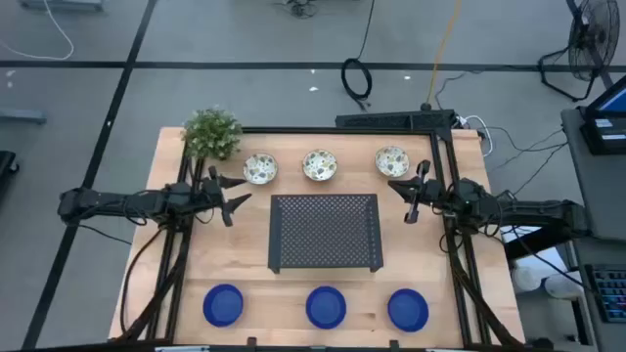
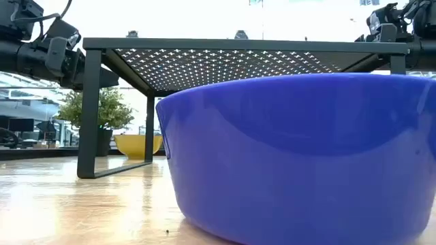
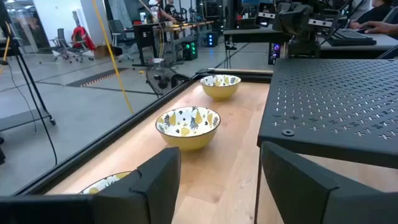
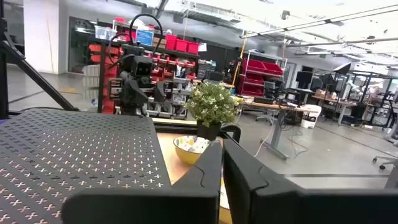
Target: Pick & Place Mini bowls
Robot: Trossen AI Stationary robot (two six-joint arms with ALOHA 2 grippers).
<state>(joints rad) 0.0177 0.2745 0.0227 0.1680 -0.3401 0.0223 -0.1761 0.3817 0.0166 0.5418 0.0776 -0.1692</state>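
Six mini bowls sit on the wooden worktop (image 1: 245,274) in two rows, with the black perforated tray (image 1: 325,232) standing on its legs between them. Along the far edge are three white bowls with green-yellow speckled insides: the left patterned bowl (image 1: 260,169), the middle patterned bowl (image 1: 320,165) and the right patterned bowl (image 1: 392,161). Along the near edge are three solid blue ones: the left blue bowl (image 1: 224,305), the middle blue bowl (image 1: 326,306) and the right blue bowl (image 1: 408,309). A small green plant (image 1: 211,133) stands at the far left corner, just beside the left patterned bowl.

The left gripper (image 1: 231,194) hovers at the left of the tray, near the left patterned bowl — its jaws are spread wide and hold nothing. The right gripper (image 1: 407,198) hangs at the right of the tray, close to the right patterned bowl; its jaws stand only a narrow gap apart and grip nothing. In the low view one blue bowl fills the near foreground, with the tray's perforated top above and behind it.
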